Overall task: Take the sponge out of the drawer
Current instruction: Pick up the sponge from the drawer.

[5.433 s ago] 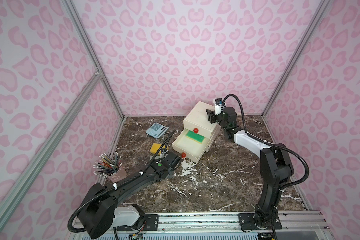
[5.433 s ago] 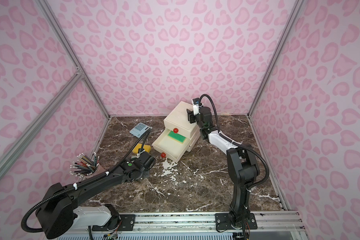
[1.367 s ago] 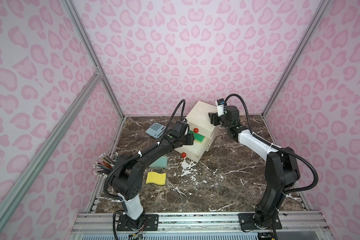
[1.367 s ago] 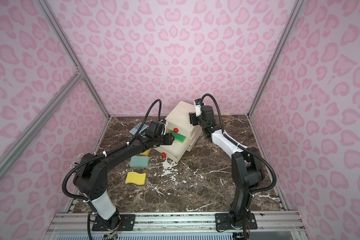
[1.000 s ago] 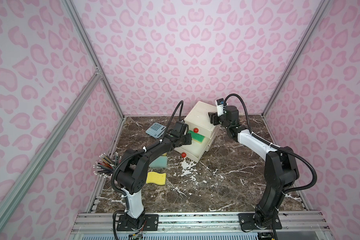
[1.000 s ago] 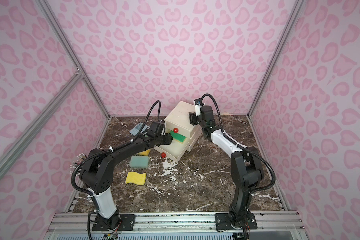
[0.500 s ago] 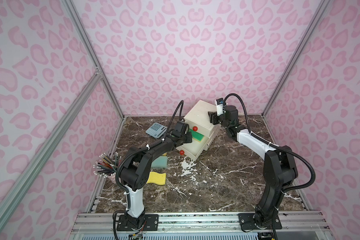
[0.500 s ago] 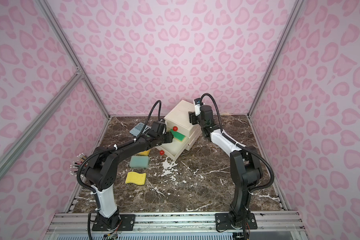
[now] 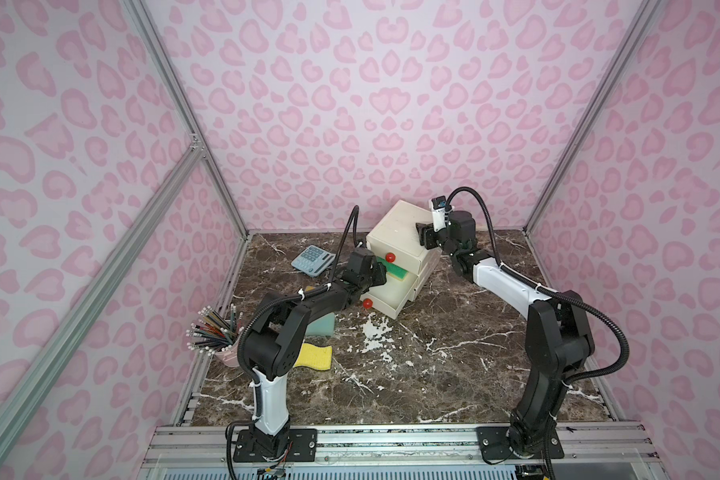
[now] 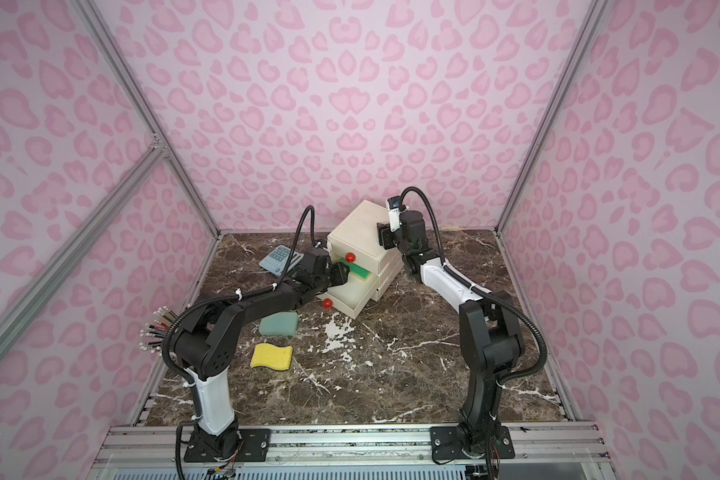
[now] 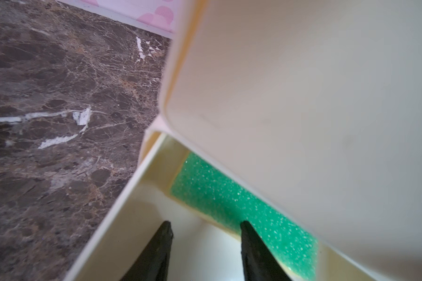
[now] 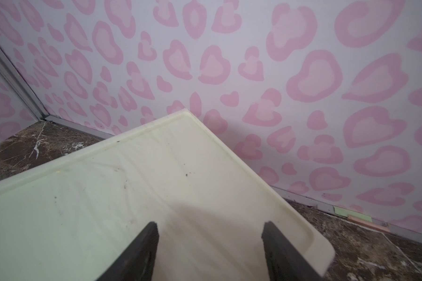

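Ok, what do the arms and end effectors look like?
The left arm and right arm are black, each with one white link. A black ribbed cable runs along each, fastened with white zip ties. The left end effector and right end effector each have two black tapering fingers.

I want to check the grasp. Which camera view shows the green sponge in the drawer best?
The left wrist view: the green sponge is close and large, partly under the cabinet. Both top views show only a small green strip; the right wrist view shows none.
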